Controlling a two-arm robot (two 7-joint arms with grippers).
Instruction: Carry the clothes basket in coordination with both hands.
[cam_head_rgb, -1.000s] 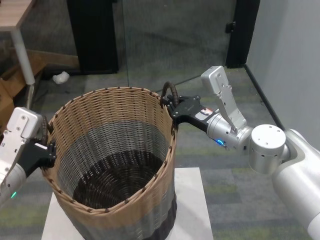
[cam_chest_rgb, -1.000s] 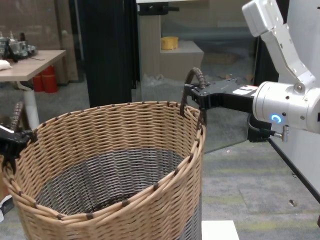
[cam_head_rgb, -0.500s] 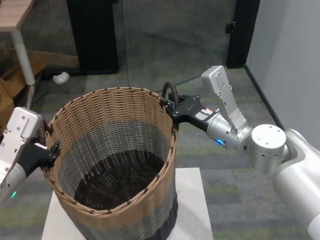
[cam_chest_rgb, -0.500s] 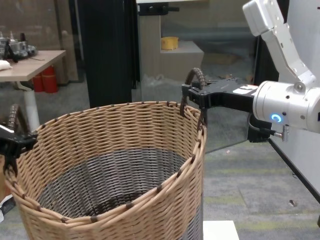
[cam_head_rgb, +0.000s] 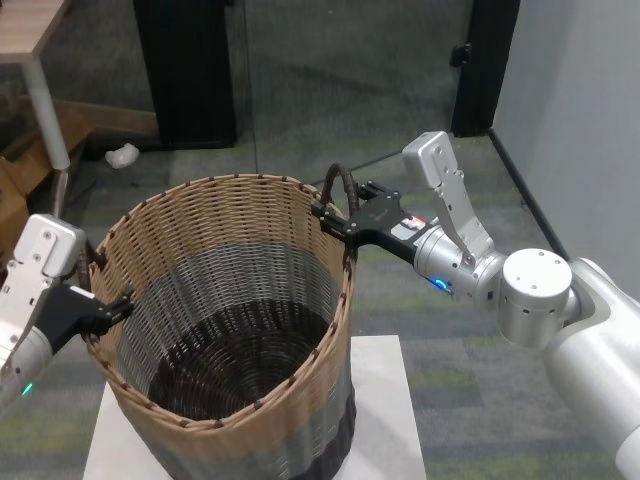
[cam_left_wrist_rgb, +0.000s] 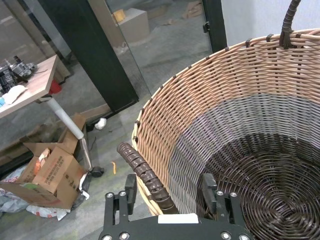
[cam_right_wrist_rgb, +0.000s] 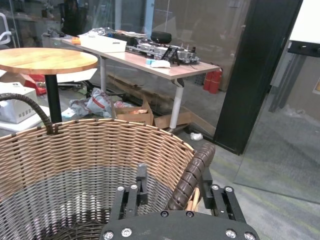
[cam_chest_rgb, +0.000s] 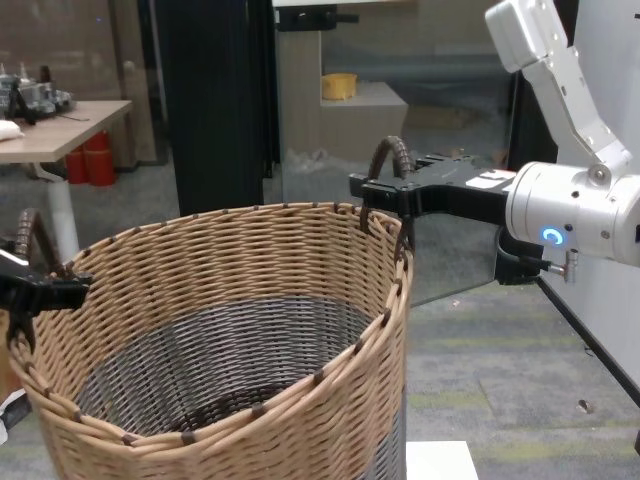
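The clothes basket (cam_head_rgb: 205, 235) is a big round wicker one, tan above, grey below, with a dark base. It stands upright on a white stand (cam_head_rgb: 385, 400). My left gripper (cam_head_rgb: 97, 303) is at its left rim. In the left wrist view the left gripper (cam_left_wrist_rgb: 170, 186) is open, its fingers (cam_left_wrist_rgb: 131, 183) straddling the dark left handle (cam_left_wrist_rgb: 142, 172) without squeezing it. My right gripper (cam_head_rgb: 342, 212) is at the far right rim. Seen from the right wrist, the right gripper (cam_right_wrist_rgb: 174, 180) is open too, with the right handle (cam_right_wrist_rgb: 192, 172) standing loose between its jaws.
A black pillar (cam_head_rgb: 185, 70) and glass panels stand behind the basket. To the right is a grey wall (cam_head_rgb: 570, 100). A wooden desk (cam_head_rgb: 25, 25) and cardboard boxes (cam_left_wrist_rgb: 50, 170) are off to the left, on the floor side. A round wooden table (cam_right_wrist_rgb: 47, 60) lies beyond.
Both grippers were shut on the handles and have opened around them. The basket has settled slightly lower and otherwise stays where it was.
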